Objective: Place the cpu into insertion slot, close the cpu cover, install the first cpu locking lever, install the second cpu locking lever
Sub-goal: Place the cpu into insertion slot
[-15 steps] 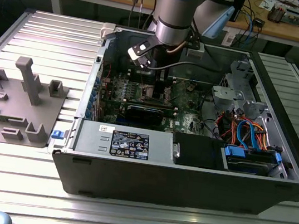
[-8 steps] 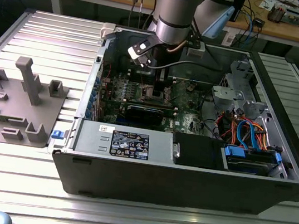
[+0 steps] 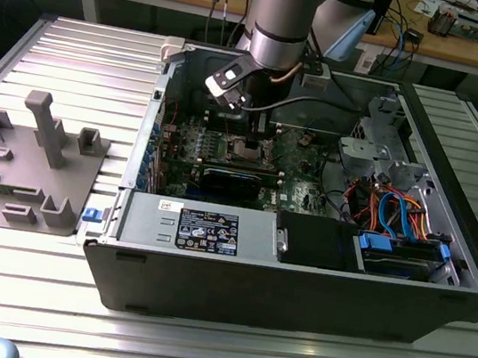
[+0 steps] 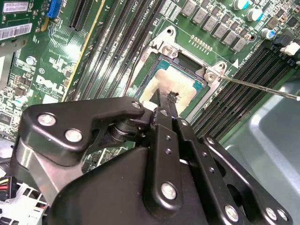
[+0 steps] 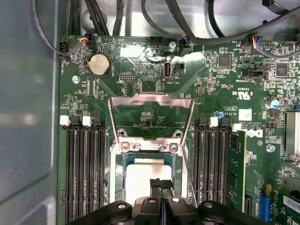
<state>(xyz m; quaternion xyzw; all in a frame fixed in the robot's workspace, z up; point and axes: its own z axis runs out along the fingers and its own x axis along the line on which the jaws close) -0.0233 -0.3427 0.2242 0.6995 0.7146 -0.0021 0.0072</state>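
Note:
The cpu (image 5: 146,177) lies flat in the insertion slot (image 5: 123,165) on the green motherboard, its silvery top lit; it also shows in the second wrist view (image 4: 180,84). The cpu cover (image 5: 151,99) stands swung open beyond the socket, a thin silver frame with a cut-out middle. My gripper (image 5: 161,183) hangs just over the chip's near edge, its black fingertips pressed together with nothing between them; its tip (image 4: 168,97) also shows over the chip in the second wrist view. A thin wire locking lever (image 4: 258,86) sticks out unlatched beside the socket. In the exterior view the gripper (image 3: 258,139) reaches down into the case.
Black memory slots (image 5: 84,173) flank the socket on both sides. The open computer case (image 3: 295,286) has steel walls, a power supply (image 3: 200,227) at the front and cable bundles (image 3: 396,212) on the exterior view's right. A grey fixture (image 3: 35,158) sits on the table at the left.

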